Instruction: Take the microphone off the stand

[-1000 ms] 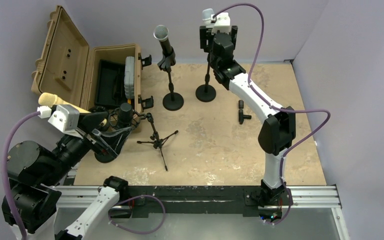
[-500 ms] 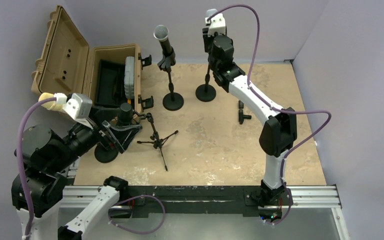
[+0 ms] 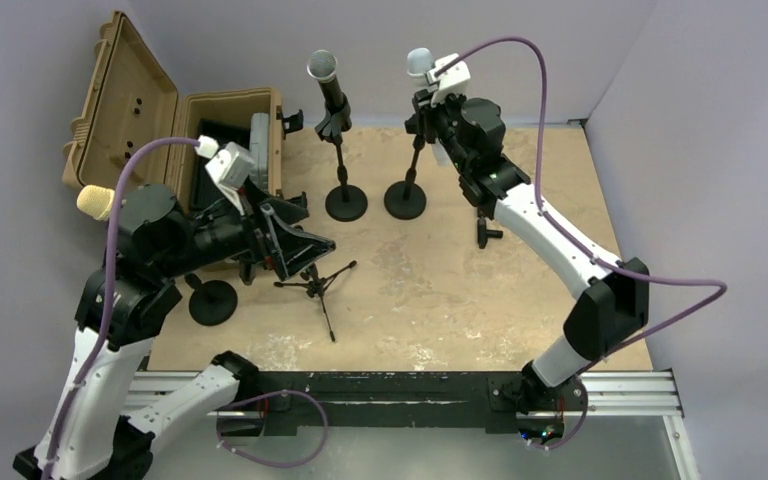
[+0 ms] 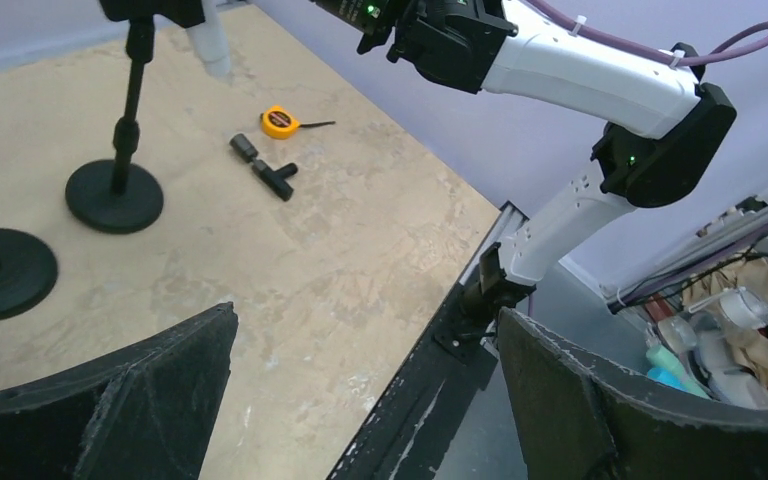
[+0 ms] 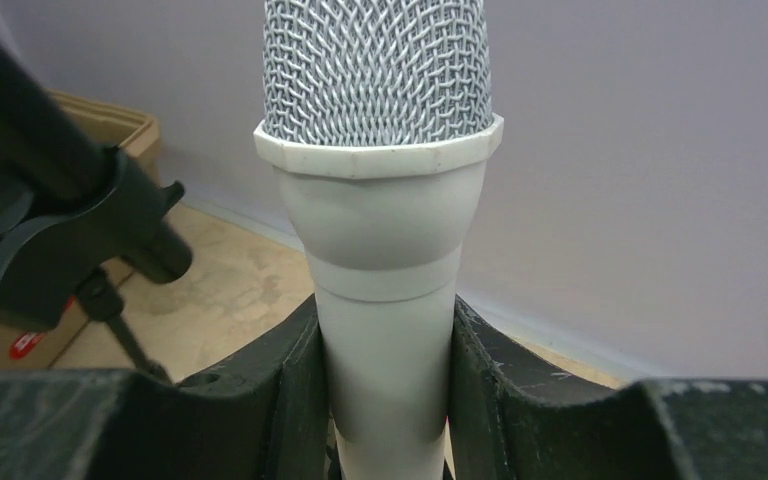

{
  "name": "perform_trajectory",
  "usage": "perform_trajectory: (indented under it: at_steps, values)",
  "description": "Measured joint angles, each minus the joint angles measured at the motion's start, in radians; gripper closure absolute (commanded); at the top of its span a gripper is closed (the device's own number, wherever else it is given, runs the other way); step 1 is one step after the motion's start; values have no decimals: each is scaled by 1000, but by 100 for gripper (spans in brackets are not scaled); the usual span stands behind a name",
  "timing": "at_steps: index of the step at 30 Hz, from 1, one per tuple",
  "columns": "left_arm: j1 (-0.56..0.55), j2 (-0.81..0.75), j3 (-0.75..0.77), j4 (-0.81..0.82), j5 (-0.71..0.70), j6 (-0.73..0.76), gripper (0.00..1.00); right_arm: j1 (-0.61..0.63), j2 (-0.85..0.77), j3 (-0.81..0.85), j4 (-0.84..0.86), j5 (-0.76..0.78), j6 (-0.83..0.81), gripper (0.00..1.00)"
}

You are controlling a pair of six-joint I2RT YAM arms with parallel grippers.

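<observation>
Right jaws pinch white microphone [image 5: 384, 300] body below grille, upright, so it can lift straight out of stand [image 3: 405, 200]. Left jaws spread wide, empty, kept clear.

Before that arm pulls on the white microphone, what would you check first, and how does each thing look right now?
1. Right gripper shut on the white microphone, fingers on both sides of its body: ok.
2. Grip sits below the mesh head, not on it: ok.
3. Microphone free of the clip: not ok. Its tail pokes out below the clip in the left wrist view.
4. Stand base lying flat: not ok, the stand leans.
5. Black microphone on the next stand out of the way: ok, it stands apart.
6. Left gripper open, empty and away from the stand: ok.
</observation>
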Motion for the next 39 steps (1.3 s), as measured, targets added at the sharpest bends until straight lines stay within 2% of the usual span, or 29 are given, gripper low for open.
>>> perform_trajectory:
  at_steps: [6, 8, 11, 18, 23, 30, 39]
  values:
    - [-225, 78, 5, 52, -111, -2, 1, 6, -150, -142, -16, -126, 34, 100]
    - [-289, 115, 14, 75, -169, 3, 5, 11, -199, -174, -27, -175, 44, 100]
    - [-344, 151, 18, 92, -220, 12, 12, 13, -248, -203, -28, -236, 48, 100]
    - [-507, 174, -16, 137, -381, 105, 12, 23, -419, -343, -25, -426, 48, 100]
    - [-551, 174, -115, 235, -449, 161, 11, 32, -513, -452, 7, -490, 63, 100]
    - [-554, 215, -265, 419, -465, 274, 6, 32, -624, -560, 59, -531, 88, 100]
    - [-546, 321, -274, 571, -462, 463, 5, 32, -672, -616, 110, -558, 118, 100]
